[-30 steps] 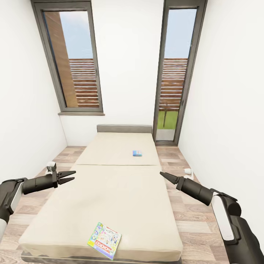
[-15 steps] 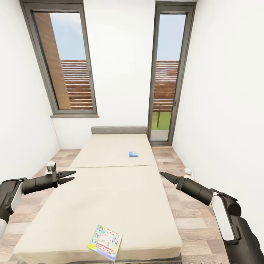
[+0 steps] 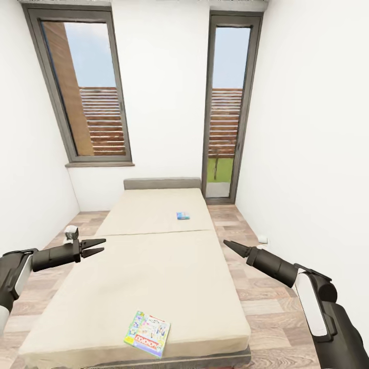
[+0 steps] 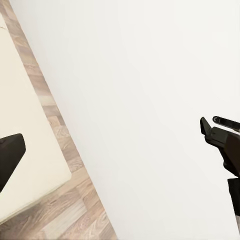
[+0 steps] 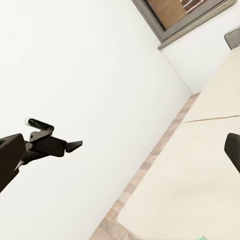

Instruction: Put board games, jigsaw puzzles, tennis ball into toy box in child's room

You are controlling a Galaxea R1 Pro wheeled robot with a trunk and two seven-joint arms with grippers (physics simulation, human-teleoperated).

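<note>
2 board games (image 3: 147, 333) on bed (image 3: 154, 266)

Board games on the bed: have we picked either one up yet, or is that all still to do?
Nothing looks done yet. Both board games lie on the bed: the larger board game near the foot, the small blue board game on the far mattress section. In hand: nothing. The left hand is open and the right hand looks shut, both held above the bed. Left: picking up both games.

Head camera looks down the bed (image 3: 154, 266) lengthwise; both wrist cameras face sideways across it toward walls.
</note>
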